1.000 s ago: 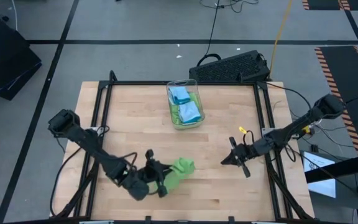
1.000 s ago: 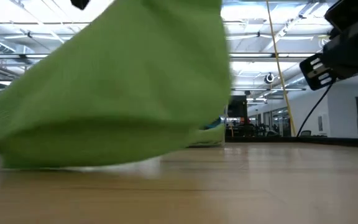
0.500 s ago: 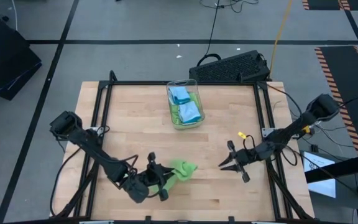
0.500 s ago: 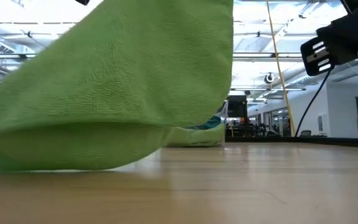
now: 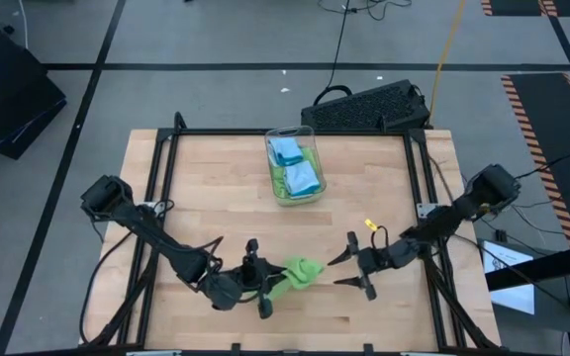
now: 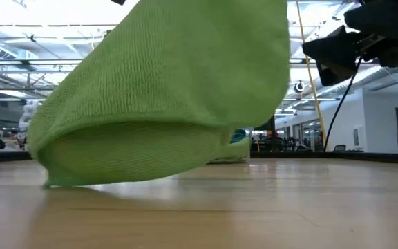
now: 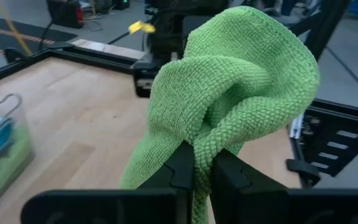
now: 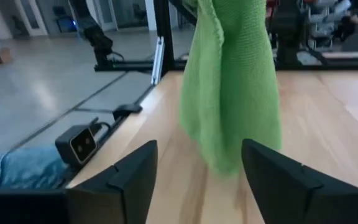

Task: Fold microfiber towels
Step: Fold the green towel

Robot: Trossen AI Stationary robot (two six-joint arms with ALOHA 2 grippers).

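A lime green microfiber towel [image 5: 301,271] hangs bunched near the table's front middle, with my left gripper [image 5: 263,288] shut on it. It fills the low view as a green mass [image 6: 164,97]. My right gripper [image 5: 338,271] stands open just to the towel's right and points at it. In the right wrist view its fingers [image 8: 123,180] flank the hanging towel [image 8: 232,81] without touching it. More towels, light blue and green, lie in the clear bin [image 5: 293,166]. My left gripper pinches a bunched fold of the green towel [image 7: 219,146] between its two fingers [image 7: 182,168], several layers together. The fingers come nearly level from the table's left. The towel bulges past the fingertips and droops to the tabletop [image 6: 47,181]; whether it rests there I cannot tell.
The clear bin stands at the far middle of the wooden table [image 5: 216,188]. A black frame [image 5: 166,158] runs around the table's edge. Bare wood lies between the bin and the grippers.
My right gripper has moved toward the table's left, up to the green towel, and has opened wide. The towel in my left gripper has swung a little toward the table's right.
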